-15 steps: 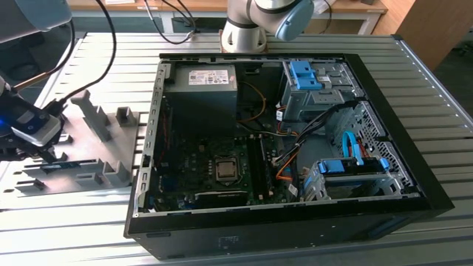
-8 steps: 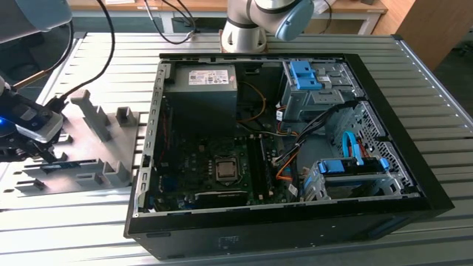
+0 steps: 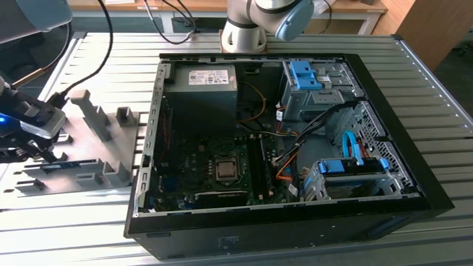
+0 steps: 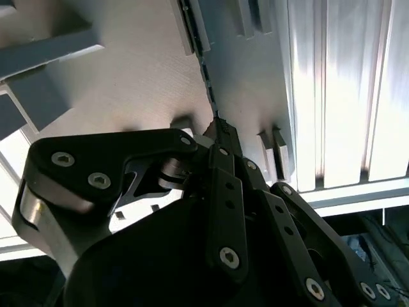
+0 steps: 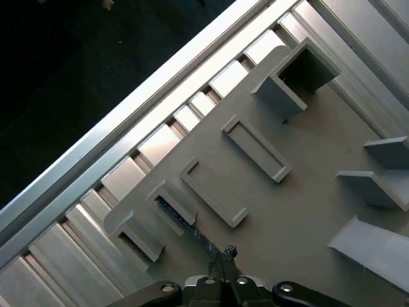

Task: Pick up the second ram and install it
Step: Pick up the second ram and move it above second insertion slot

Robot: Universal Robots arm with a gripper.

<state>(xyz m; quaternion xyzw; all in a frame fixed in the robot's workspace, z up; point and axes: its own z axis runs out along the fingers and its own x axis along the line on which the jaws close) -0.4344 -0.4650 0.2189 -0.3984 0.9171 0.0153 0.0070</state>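
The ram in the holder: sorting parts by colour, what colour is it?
The ram: dark, bluish sheen; best in the first wrist view.

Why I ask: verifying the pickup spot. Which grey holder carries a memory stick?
The low slotted holder nearest the hand: the second ram lies in it, unlike the bare rectangular frames alongside.

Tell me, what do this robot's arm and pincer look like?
The arm is a silver-grey tube with a pale blue joint cap. The pincer is black, built of flat linked bars fastened with round socket-head screws. A blue light glows beside it.
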